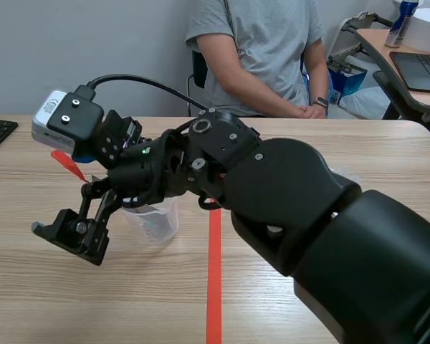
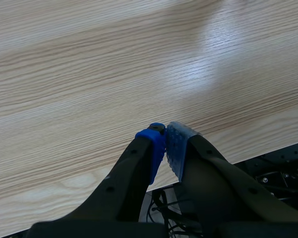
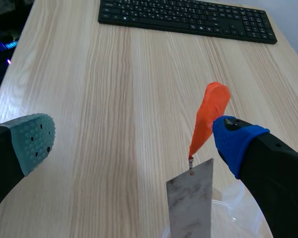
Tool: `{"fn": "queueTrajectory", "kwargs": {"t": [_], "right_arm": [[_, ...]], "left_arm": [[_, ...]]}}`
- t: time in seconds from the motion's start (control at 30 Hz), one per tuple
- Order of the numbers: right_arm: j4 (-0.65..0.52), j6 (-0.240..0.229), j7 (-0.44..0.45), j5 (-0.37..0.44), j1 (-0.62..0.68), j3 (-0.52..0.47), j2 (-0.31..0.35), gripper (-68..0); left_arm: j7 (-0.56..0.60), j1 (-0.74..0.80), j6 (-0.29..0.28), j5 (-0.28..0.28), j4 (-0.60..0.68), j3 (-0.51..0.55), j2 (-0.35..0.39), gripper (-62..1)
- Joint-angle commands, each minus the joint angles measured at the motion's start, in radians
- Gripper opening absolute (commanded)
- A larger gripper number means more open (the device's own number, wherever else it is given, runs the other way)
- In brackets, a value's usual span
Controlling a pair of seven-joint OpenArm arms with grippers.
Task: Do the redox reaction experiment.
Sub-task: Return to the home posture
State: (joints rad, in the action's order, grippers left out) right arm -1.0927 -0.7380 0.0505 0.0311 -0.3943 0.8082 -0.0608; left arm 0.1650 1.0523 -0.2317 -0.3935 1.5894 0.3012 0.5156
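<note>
A: Where's the strip just now?

B: The metal strip stands upright in the clear cup; the cup sits well in from every edge of the desk, on the side toward the keyboard that lies by the left edge; an orange tab rises tilted from the strip's top corner.

A: And the grippers?

B: The right gripper hangs over the cup, fingers wide apart, gripping nothing; the tab is just beside its blue fingertip, perhaps touching, I cannot tell; the green fingertip is well apart from it; the left gripper has its pads pressed together on nothing, just inside one edge of the desk.

A: How would you do this step well?

B: I take the step to be gripping the tab; so centre the fingers on the tab, not on the bare metal; close gently, since it looks thin and soft; lift straight up, so the strip doesn't catch the rim; the cup looks light and could tip.
</note>
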Motion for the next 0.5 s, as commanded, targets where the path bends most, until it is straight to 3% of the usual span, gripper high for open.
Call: {"fn": "queueTrajectory", "kwargs": {"t": [0.0, 0.1, 0.23, 0.47], "right_arm": [[-0.011, -0.008, 0.012, 0.017, -0.014, -0.01, -0.01, 0.4], [-0.041, -0.005, 0.012, 0.068, 0.002, -0.023, 0.007, 0.4], [-0.151, 0.059, -0.008, 0.13, 0.062, -0.078, 0.057, 0.4], [-0.368, 0.129, -0.06, 0.195, 0.212, -0.175, 0.179, 0.4]], "left_arm": [[0.011, 0.0, 0.001, -0.006, 0.006, 0.0, -0.002, -54.7], [0.011, 0.0, 0.001, -0.007, 0.006, 0.0, -0.002, -49.3], [0.01, 0.0, 0.001, -0.007, 0.006, 0.0, -0.002, -40.6], [0.01, 0.0, 0.001, -0.006, 0.006, 0.0, -0.002, -17.8]]}}
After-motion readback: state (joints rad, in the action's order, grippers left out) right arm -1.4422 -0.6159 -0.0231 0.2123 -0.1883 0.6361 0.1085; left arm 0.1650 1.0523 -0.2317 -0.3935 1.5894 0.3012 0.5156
